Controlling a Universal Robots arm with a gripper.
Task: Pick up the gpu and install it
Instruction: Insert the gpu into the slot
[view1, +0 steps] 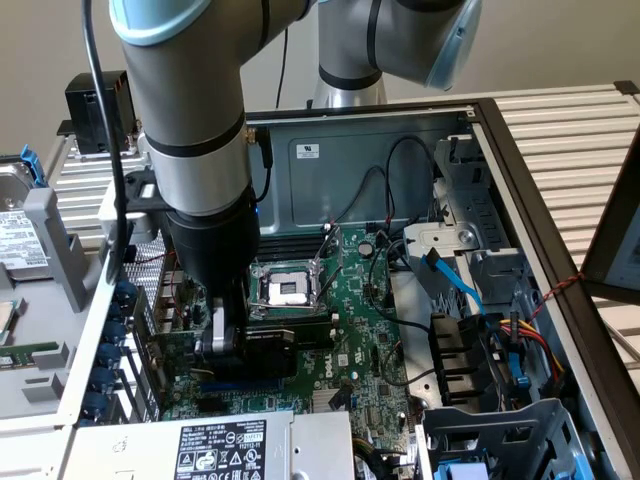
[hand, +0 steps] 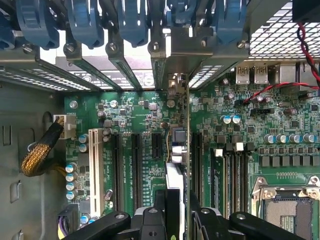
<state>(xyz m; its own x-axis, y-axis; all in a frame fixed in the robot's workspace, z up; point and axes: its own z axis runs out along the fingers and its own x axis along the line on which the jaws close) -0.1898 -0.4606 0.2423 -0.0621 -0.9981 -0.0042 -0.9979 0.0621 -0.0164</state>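
The gripper (view1: 228, 345) is closed partway on the gpu (view1: 268, 350), held edge-on low over the motherboard (view1: 360, 330), apparently so its lower edge meets an expansion slot (hand: 136, 165). In the wrist view the card (hand: 176, 165) is seen edge-on between the fingers (hand: 159, 202), its silver bracket end toward the case's rear slot openings (hand: 150, 75). A black shroud is visible in the exterior view.

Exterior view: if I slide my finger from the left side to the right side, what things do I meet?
hard drive → gripper holding the gpu → processor socket → blue flat cable → twisted red and black wire
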